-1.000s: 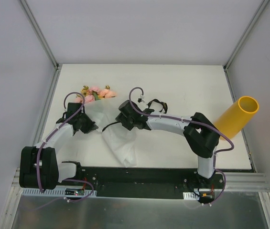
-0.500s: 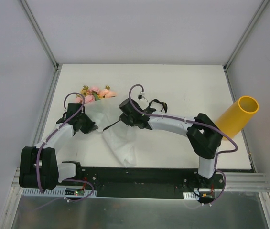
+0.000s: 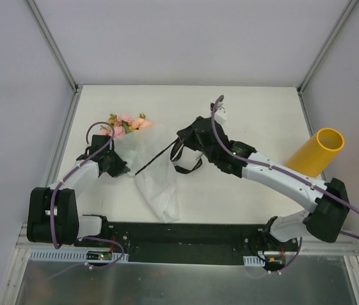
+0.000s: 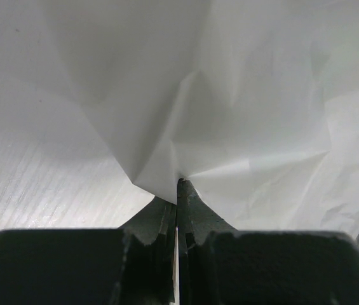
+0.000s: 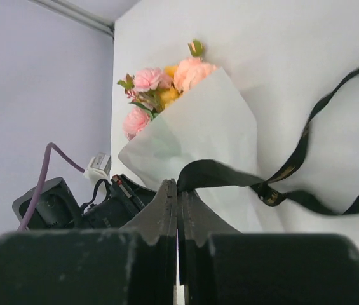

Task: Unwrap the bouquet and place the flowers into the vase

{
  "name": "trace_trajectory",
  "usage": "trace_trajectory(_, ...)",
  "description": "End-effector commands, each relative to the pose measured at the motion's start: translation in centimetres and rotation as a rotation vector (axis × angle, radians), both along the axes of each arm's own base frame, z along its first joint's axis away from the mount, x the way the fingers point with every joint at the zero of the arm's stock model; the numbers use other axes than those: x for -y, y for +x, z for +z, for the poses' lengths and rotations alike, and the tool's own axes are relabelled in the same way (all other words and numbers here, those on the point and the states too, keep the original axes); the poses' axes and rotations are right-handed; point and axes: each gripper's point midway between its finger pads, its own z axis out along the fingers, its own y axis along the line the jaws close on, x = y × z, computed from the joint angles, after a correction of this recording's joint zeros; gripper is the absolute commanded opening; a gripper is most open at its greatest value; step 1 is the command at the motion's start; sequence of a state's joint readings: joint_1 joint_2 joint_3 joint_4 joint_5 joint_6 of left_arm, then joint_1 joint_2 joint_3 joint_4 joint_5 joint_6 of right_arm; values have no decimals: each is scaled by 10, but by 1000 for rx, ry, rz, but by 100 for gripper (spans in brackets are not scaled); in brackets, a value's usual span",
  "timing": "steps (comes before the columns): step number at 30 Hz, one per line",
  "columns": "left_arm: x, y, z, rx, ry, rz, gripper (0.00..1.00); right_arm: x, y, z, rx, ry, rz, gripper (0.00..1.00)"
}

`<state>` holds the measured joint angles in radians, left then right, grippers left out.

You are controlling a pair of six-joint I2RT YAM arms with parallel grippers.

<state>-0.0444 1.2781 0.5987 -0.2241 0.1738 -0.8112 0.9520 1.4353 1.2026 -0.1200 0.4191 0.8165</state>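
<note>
**A:** Which step are we on?

**B:** The unwrapping, and only its first part. Our right gripper [image 5: 178,190] is pinched together on the black ribbon [image 5: 214,171] and holds it up off the counter [image 3: 262,114], just right of the bouquet [image 3: 140,149]. One strand runs taut toward the near left across the wrap, and the rest hangs below the gripper in a loop.

**A:** And our left?

**B:** Our left gripper [image 4: 178,190] is clamped on a fold of the white paper [image 4: 230,127] at the bouquet's left side, which we judge pins the bundle while the ribbon is pulled. The bouquet lies on the left half of the counter. The flowers [image 5: 166,79] point to the far side and the paper tail trails toward the near edge.

**A:** Is the ribbon free of the wrap?

**B:** We cannot tell, because its near-left end lies against the paper and may or may not be caught there.

**A:** So what does the next move call for?

**B:** We pull the ribbon farther right until it comes clear, then drop it away from the bundle. After that the paper has to be spread open (the stems are hidden inside it). The left grip should hold firm, or the whole bouquet may slide along with the ribbon.

**A:** And the vase?

**B:** The vase [image 3: 312,157] stands at the right edge, well apart from the flowers, so the carry across the counter comes later.
</note>
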Motion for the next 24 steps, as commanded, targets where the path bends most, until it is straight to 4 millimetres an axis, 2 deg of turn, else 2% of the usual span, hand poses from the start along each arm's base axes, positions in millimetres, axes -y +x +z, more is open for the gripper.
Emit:
trace_trajectory(1,-4,18,15,48,39,-39,0,43,8,60,217,-54,-22,0)
trace_trajectory(6,-4,29,27,87,42,-56,0,91,7,111,368,-82,-64,0)
trace_trajectory(11,4,37,30,82,2,-95,0,136,5,131,455,-177,-138,0)
trace_trajectory(17,8,42,26,59,-9,-136,0,193,1,180,568,-263,-257,0)
trace_trajectory(22,-3,42,20,-15,31,-174,0,229,12,210,615,-381,-362,0)
trace_trajectory(24,-5,42,19,-27,41,-184,0,242,19,228,639,-426,-402,0)
